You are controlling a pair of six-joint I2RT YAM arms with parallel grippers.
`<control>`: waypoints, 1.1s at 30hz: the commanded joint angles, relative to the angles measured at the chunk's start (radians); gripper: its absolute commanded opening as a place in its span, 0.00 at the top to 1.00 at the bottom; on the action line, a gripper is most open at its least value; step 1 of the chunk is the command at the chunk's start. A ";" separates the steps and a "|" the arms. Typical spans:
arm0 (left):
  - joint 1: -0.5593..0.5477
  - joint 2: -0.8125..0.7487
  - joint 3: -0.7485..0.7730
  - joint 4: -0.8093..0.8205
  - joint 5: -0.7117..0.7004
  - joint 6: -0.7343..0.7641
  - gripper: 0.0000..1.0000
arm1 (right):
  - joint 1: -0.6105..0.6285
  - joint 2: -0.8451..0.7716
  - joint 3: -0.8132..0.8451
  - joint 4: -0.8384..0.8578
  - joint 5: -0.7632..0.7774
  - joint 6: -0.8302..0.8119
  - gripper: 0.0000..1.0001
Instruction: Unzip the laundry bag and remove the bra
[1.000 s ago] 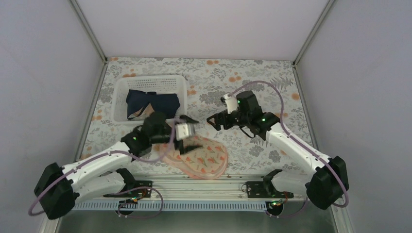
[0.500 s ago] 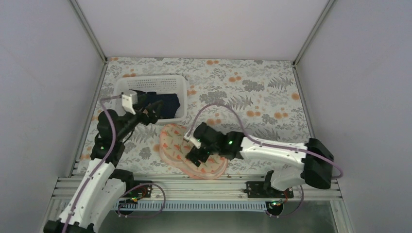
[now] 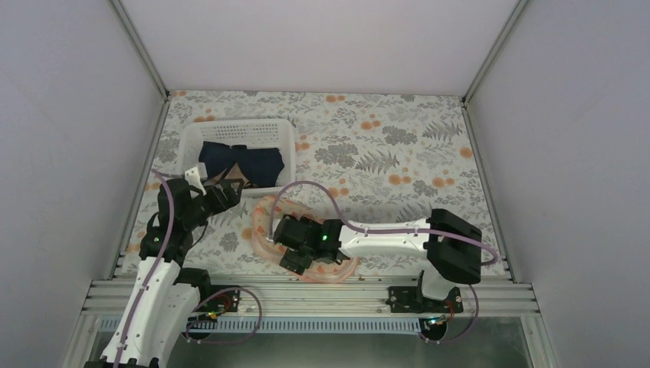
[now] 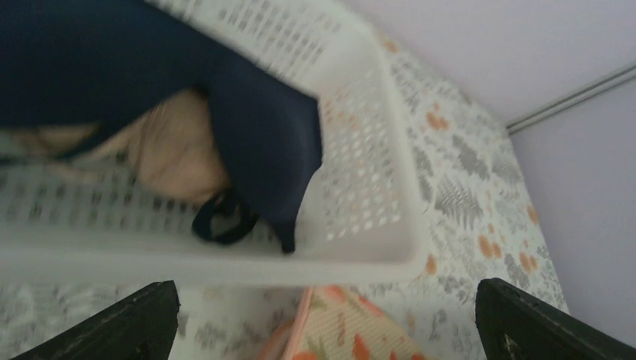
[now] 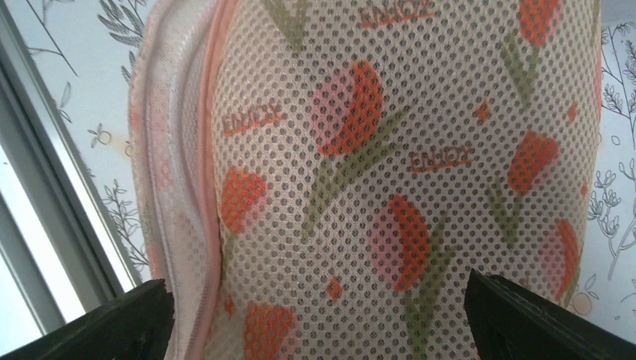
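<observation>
Currently, I note the left hand spread wide and empty, just before the white basket that holds a navy cloth. The laundry bag lies flat on the table near its front edge. Its mesh carries orange tulips and the repeated word "ENJOY". The right hand hangs over it, spread wide, gripping nothing.

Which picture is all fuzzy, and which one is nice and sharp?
Left wrist view: fuzzy, the white basket and navy cloth look smeared. Right wrist view: sharp, every mesh hole of the laundry bag shows. Top view: evenly lit, no glare.
</observation>
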 commanded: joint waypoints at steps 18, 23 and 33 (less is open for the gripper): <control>-0.108 0.127 -0.072 -0.261 0.063 -0.070 0.14 | 0.046 0.028 0.072 -0.092 0.247 0.037 0.06; -0.147 0.172 -0.125 -0.198 0.100 -0.087 0.19 | 0.045 0.035 0.082 -0.136 0.296 0.049 0.08; -0.138 0.175 -0.145 -0.147 0.135 -0.085 0.20 | 0.017 -0.042 0.095 -0.169 0.306 0.080 0.15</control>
